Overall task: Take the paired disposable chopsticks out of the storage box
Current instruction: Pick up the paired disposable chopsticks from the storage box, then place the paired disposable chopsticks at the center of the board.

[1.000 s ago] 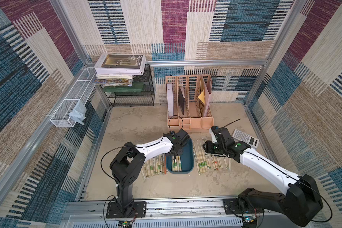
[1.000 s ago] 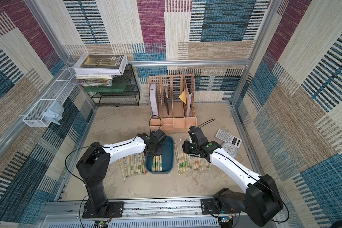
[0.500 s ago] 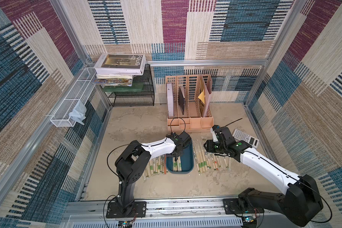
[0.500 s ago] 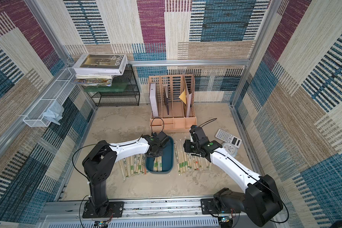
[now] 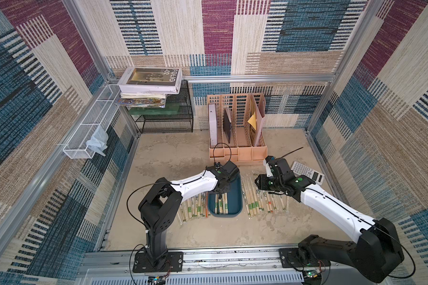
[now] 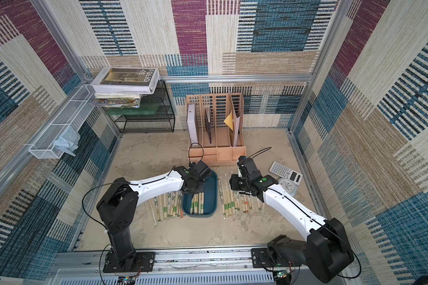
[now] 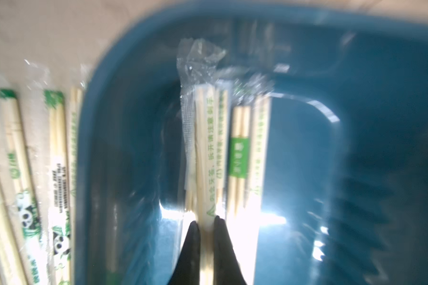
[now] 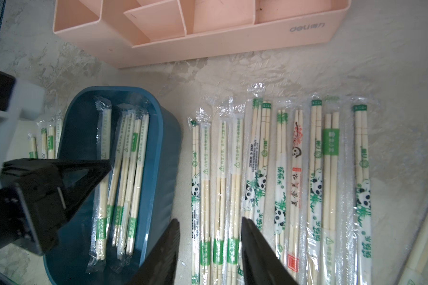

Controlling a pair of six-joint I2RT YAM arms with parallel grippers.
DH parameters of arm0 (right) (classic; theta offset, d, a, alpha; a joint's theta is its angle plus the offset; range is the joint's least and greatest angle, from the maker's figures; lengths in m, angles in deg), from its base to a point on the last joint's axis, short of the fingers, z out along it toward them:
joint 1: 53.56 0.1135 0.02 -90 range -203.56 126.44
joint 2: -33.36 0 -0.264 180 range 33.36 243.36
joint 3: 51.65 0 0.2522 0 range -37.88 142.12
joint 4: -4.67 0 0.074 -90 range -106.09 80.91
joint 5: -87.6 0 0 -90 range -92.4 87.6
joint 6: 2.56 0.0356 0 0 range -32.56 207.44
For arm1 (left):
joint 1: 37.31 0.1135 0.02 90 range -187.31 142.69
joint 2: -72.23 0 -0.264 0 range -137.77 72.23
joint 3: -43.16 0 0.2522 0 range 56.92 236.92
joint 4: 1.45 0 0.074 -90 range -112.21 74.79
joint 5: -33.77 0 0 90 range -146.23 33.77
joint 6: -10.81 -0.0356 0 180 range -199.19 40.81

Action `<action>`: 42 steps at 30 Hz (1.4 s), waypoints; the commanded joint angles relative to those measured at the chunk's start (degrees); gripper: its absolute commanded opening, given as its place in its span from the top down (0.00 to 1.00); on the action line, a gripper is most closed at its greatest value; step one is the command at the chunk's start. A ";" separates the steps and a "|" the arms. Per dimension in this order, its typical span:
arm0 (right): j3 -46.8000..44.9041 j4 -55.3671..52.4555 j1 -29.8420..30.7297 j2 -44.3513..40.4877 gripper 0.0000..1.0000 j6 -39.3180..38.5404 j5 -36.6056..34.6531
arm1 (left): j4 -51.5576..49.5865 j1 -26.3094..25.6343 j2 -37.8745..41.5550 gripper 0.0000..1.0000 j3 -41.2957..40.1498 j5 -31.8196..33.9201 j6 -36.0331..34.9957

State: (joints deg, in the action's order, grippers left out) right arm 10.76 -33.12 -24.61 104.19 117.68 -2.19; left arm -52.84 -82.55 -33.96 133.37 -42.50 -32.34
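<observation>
Showing a row of the paired disposable chopsticks (image 5: pixel 193 209) lying on the table (image 5: pixel 171 160) left of the storage box (image 5: pixel 235 197). Pinching one wrapped pair (image 7: pixel 204 148) inside the box with the left gripper (image 7: pixel 206 222), closed tight across its width. Running near to far, along the box's long side. Probably calling for a straight lift, then a short carry left. Hovering the right gripper (image 8: pixel 209 222), half open and empty, above the right-hand row (image 8: pixel 329 172).
</observation>
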 commanded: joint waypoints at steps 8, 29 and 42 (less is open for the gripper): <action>1.89 0.74 1.53 0.27 0.56 0.10 0.31 | -5.10 0.22 6.46 1.00 0.74 4.34 -2.52; 12.81 2.50 13.41 9.61 0.56 0.61 -0.21 | -4.79 23.81 30.70 1.00 -31.32 5.72 -4.25; 12.52 2.19 12.85 8.97 0.56 -0.35 -0.21 | -1.22 29.94 29.02 0.98 -35.95 4.57 -2.53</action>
State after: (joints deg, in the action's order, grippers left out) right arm 23.44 -31.46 -11.68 113.80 117.68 -2.15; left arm -54.96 -52.80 -4.04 97.22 -37.16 -35.66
